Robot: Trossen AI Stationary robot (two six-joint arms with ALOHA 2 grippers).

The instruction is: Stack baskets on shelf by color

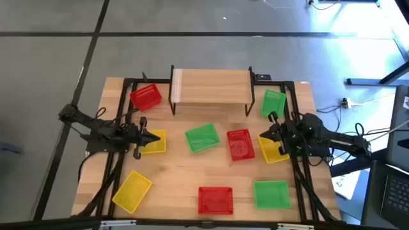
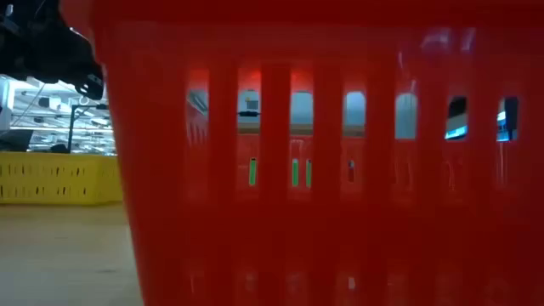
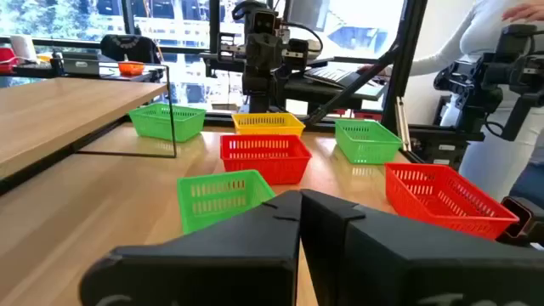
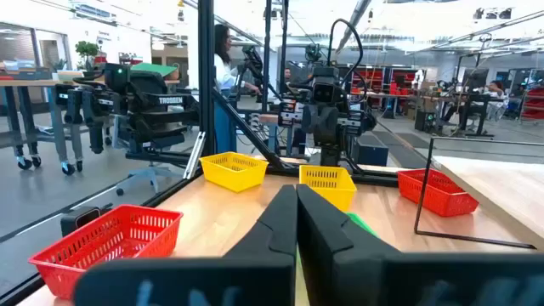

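Red basket [image 2: 340, 170] blocking low view, shelf [image 1: 210, 85] bare, left tool [image 1: 155, 138] and right tool [image 1: 263, 136] pinched closed

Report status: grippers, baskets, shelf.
Left gripper shut, over a yellow basket. Right gripper shut, by another yellow basket. Shelf bare; all nine baskets on the table. Red basket blocking low view.

Office chair [image 4: 149, 106], person [image 4: 223, 59], laptop [image 1: 397, 185] beyond wooden table [image 1: 179, 176].
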